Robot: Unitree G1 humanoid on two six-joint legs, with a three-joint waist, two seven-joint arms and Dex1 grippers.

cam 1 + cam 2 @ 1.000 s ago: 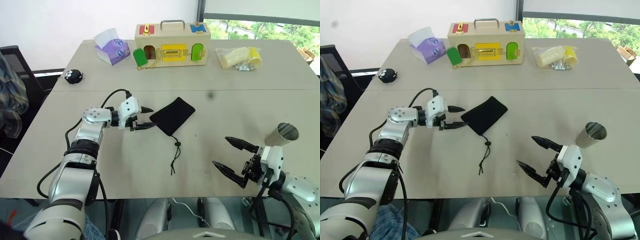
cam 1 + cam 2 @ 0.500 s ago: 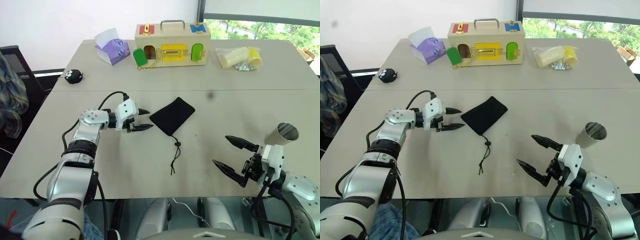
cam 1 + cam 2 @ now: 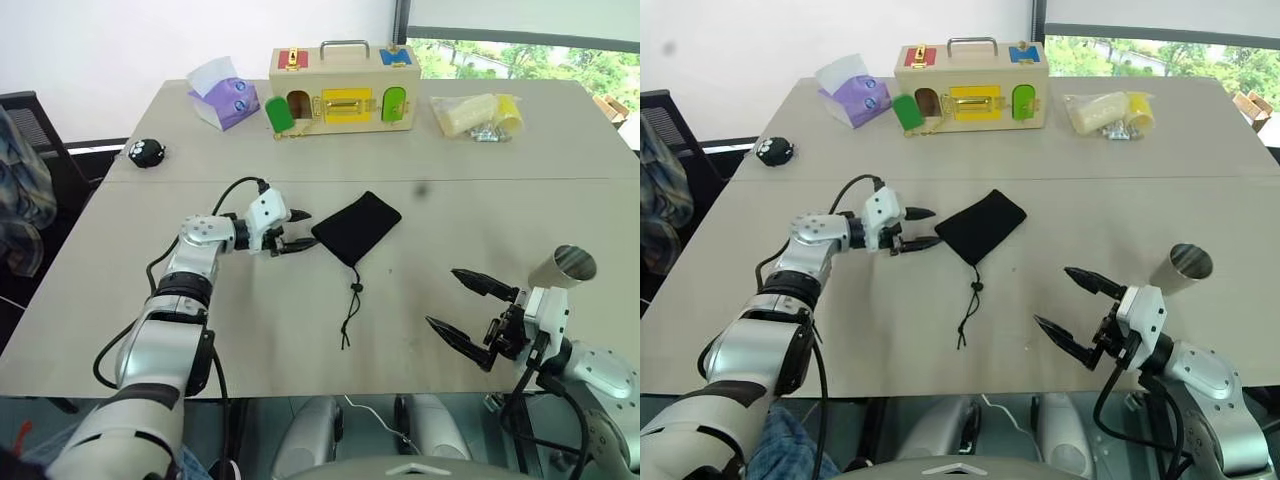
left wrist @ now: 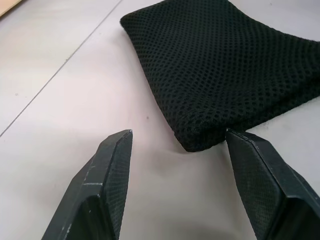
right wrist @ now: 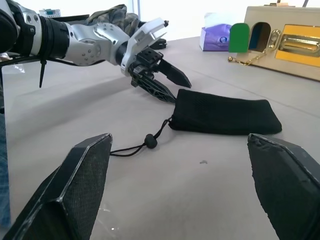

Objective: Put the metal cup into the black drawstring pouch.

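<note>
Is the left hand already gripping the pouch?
No: the left hand is open, its fingers straddling the corner of the black drawstring pouch without closing on it.

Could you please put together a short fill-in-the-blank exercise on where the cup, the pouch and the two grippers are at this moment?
1. The black drawstring pouch lies flat on the ____.
2. The left gripper has its fingers ____ at the pouch's corner.
3. The metal cup sits beside the ____ gripper.
4. The cup is still ____ the pouch.

Missing words: table; open; right; outside
</note>
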